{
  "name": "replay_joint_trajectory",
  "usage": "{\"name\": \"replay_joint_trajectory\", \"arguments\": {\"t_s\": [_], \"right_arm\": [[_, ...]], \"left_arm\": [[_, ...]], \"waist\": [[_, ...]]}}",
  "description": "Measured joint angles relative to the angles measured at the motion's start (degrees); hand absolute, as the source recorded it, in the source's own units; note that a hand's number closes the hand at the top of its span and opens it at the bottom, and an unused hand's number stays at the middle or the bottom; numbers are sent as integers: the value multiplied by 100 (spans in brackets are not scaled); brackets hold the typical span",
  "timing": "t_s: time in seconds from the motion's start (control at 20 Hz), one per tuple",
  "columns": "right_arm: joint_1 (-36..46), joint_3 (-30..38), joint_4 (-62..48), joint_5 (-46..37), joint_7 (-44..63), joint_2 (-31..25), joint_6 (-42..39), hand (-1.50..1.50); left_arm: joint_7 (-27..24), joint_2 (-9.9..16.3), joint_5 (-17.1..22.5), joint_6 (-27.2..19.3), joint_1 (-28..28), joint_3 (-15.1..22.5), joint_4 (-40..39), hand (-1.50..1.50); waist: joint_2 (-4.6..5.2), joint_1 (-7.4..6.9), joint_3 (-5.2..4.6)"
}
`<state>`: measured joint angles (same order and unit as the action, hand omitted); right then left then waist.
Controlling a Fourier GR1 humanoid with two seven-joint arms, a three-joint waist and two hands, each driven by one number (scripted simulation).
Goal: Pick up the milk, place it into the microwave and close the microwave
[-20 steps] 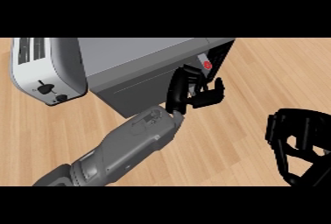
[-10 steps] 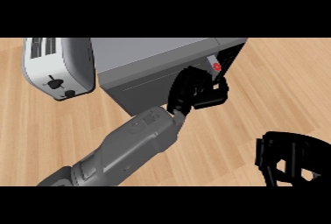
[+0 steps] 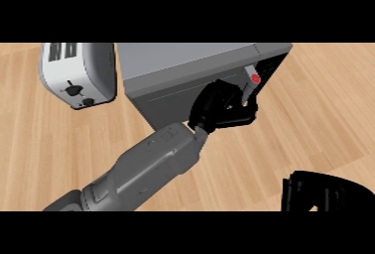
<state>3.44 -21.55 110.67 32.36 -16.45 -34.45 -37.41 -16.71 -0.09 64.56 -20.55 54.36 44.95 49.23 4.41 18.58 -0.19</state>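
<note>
Nearest, at the view's lower right and well apart from the microwave point(image 3: 176, 74): right hand point(image 3: 322, 191), mostly cut off by the edge, finger state impossible to tell. Farther in, against the microwave's front: left hand point(image 3: 219, 106), fingers curled beside the light grey door handle with a red mark at its top point(image 3: 251, 85), at the microwave's dark right control panel; actual grip unclear. Beyond, just left of the microwave: toaster point(image 3: 77, 74) on the wooden counter point(image 3: 307, 119).

Bright, even light with no glare; the microwave point(image 3: 183, 74) casts only a faint shadow on the counter point(image 3: 307, 114).
</note>
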Motion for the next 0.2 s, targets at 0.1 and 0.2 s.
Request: {"name": "replay_joint_trajectory", "arguments": {"t_s": [0.1, 0.2], "right_arm": [[-121, -72, 134, -72, 24, 54, 105, 150], [-224, -143, 285, -142, 53, 96, 198, 150]], "left_arm": [[-70, 0, 57, 190, -30, 29, -45, 150], [-121, 1, 104, 362, -37, 53, -97, 150]], "waist": [[-17, -47, 0], [-30, -78, -1]]}}
